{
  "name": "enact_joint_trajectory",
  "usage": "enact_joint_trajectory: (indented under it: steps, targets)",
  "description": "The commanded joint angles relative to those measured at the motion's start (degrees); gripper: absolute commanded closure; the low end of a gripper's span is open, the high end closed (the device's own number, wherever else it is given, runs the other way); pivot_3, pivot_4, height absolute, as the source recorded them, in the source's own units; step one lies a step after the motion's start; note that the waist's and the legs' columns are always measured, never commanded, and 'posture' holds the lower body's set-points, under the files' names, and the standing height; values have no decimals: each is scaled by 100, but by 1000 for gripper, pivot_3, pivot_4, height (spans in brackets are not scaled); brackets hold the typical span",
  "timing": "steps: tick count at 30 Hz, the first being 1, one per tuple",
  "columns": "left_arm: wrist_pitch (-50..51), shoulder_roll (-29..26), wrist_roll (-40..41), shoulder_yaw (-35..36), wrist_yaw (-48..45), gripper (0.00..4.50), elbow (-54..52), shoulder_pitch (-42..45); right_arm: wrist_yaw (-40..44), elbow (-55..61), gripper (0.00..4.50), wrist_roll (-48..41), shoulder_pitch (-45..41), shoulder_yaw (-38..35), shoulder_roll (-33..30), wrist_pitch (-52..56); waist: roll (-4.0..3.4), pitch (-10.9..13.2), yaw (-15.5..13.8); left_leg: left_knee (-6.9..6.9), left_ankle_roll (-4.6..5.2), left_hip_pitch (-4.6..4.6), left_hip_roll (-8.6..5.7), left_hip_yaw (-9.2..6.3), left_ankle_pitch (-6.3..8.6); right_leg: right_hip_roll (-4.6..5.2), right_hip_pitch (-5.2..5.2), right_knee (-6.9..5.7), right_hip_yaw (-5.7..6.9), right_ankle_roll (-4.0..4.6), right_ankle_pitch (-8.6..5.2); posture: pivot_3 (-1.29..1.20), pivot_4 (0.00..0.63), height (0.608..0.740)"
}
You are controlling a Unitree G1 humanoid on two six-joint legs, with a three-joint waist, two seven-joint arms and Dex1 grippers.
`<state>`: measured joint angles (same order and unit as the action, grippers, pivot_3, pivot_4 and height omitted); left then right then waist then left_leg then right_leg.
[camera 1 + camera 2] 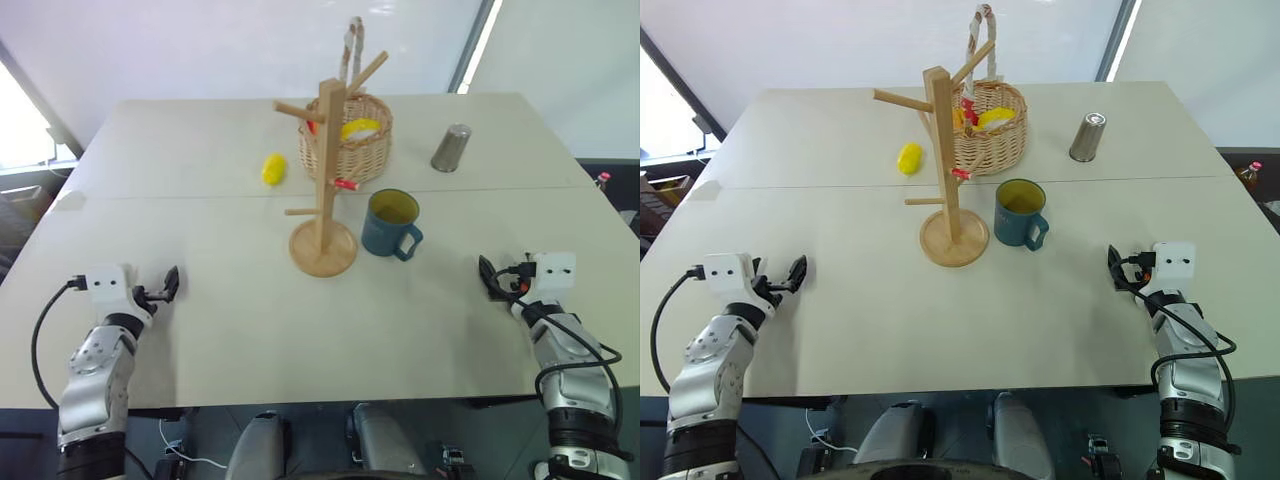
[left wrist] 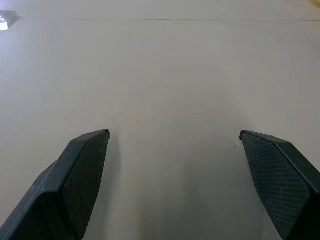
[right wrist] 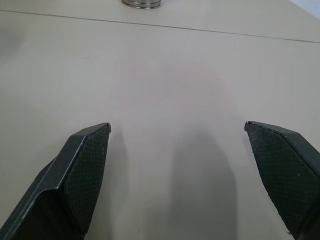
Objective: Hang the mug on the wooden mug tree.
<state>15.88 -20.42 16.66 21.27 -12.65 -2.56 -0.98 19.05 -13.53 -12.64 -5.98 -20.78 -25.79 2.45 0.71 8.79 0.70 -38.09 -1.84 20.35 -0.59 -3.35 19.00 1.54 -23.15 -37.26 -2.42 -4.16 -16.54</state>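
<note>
A: Head cams give the whole table (image 1: 200,330). Wooden mug tree (image 1: 323,190) stands mid-table on its round disc base, pegs angled out at several heights, all bare. The mug (image 1: 390,223) sits upright on the table just right of the base, close beside it; can't tell if they touch. Dark teal-blue outside, yellow-green inside, loop handle pointing toward the robot's right and slightly toward the near edge.

B: Wrist cams?

A: Mostly bare tabletop. Left wrist view: left gripper (image 2: 174,134) with both fingers spread wide, nothing between, table seam line far ahead. Right wrist view: right gripper (image 3: 177,125) likewise wide apart and empty, and the bottom rim of the silver tumbler (image 3: 142,3) shows beyond the seam.

B: Where are the arms relative to the mug?

A: Left gripper sits near the near-left table edge, right gripper near the near-right edge, both low over the surface, well apart from the mug and tree.

B: Clutter?

A: Wicker basket (image 1: 358,150) directly behind the tree, tall handle up, yellow and red items inside; the post overlaps it in the left eye view. The right eye view puts it off to the post's right instead. Yellow lemon-like object (image 1: 273,169) left of the basket. Tumbler stands upside down, far right, well apart from the mug.

B: Anything blocking the mug?

A: Open table between each gripper and the mug.
</note>
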Motion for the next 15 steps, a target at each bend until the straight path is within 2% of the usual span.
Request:
enact_joint_trajectory:
  steps: [1, 7, 15]
  targets:
    - [9, -47, -72, 29, 99, 0, -257, 39, -16, 298, 46, -68, -32, -29, 6, -55, 0, 0, 1, 0, 0, 0, 0, 0, 0, 0, 0, 0, 0, 0, 0, 0, 150, 740]
    - [81, -33, 62, 13, -40, 0, -313, 10, -81, 435, 46, -46, 25, -22, 53, -53, 0, 0, 2, 0, 0, 0, 0, 0, 0, 0, 0, 0, 0, 0, 0, 0, 150, 740]
    - [-259, -104, -271, -781, -605, 0, -599, -15, -217, 1155, 46, -125, 434, -101, 121, 47, -1, -1, -14, 0, 0, 1, 0, 0, 0, 1, 1, 1, 0, 0, 0, 0, 150, 740]
